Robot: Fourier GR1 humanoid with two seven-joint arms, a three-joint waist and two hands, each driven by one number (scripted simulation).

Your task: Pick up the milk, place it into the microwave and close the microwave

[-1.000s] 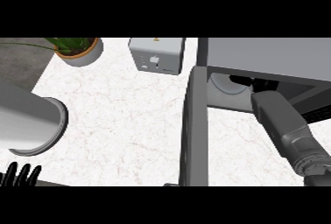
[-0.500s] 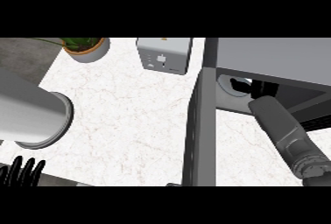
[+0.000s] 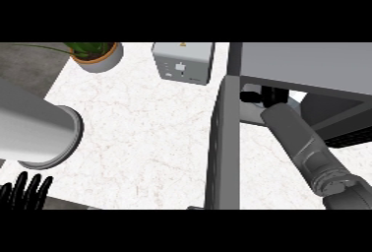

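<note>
grey cylindrical forearms (image 3: pixel 301 142); black-fingered left robot hand (image 3: pixel 25 189)

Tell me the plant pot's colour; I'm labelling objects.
Light grey with an orange-brown rim; the plant pot shows best in the head view.

One potted plant (image 3: pixel 98 53), one small grey appliance (image 3: pixel 183 63), one microwave (image 3: pixel 305 64)

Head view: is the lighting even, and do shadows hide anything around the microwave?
Head view: the marble counter is evenly bright, without glare. Head view: the inside of the open microwave lies in shadow under its top, so the right hand shows there only as black shapes, and what it holds cannot be told. Head view: the left hand, resting at the lower left, merges into a dark edge.
</note>
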